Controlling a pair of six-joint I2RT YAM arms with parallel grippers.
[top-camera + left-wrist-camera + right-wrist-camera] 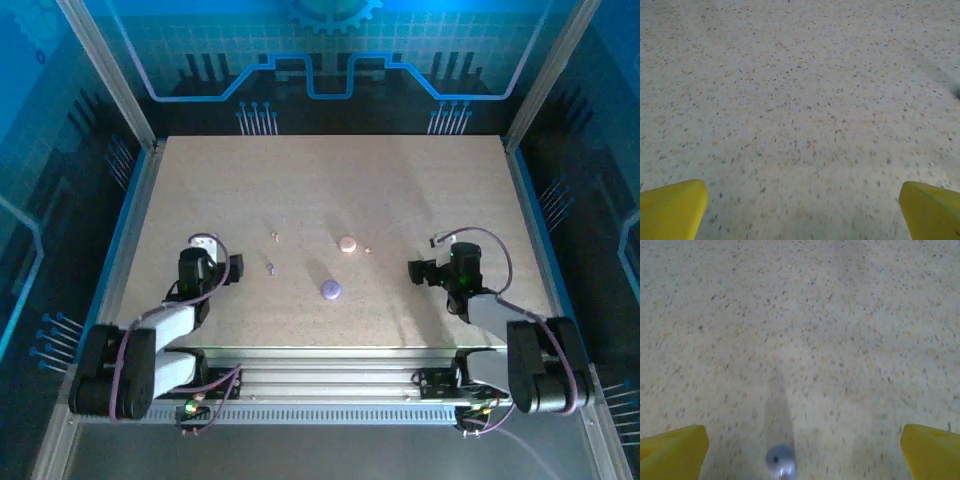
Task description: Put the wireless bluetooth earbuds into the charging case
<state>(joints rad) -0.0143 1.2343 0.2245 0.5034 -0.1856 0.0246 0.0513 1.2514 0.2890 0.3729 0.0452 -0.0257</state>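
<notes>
**While both grippers wait open, two earbuds lie closest to the left arm**

Since nothing is gripped yet, I judge the task to be at its very start. The left gripper (pixel 236 267) and the right gripper (pixel 413 270) sit low over the speckled beige tabletop (pixel 450 180). Both are spread as wide as they go and both are empty. In the left wrist view the yellow fingertips (pixel 675 210) frame nothing but bare surface.

Two charging cases lie near the middle of the tabletop, close together but not touching. The pale pink round plastic disc (pixel 347 244) is the farther case, and the lavender round plastic disc (pixel 331 290) is nearer the arm bases. Both cases lie between the grippers, a little closer to the right one.

The relation that matters is on the left side. A tiny lavender bit (pixel 269 267) lies just ahead of the left gripper, level with it on the side toward the centre. A tiny whitish bit (pixel 275 236) sits a little beyond that. I take these two for earbuds. A third pale speck (pixel 367 250) rests just beside the pink disc on its right, and I cannot tell what it is. All three are too small for me to read a long axis.

My judgement is that the left arm should take the lavender bit with a short reach inward. The right arm is better placed to handle the cases.
</notes>
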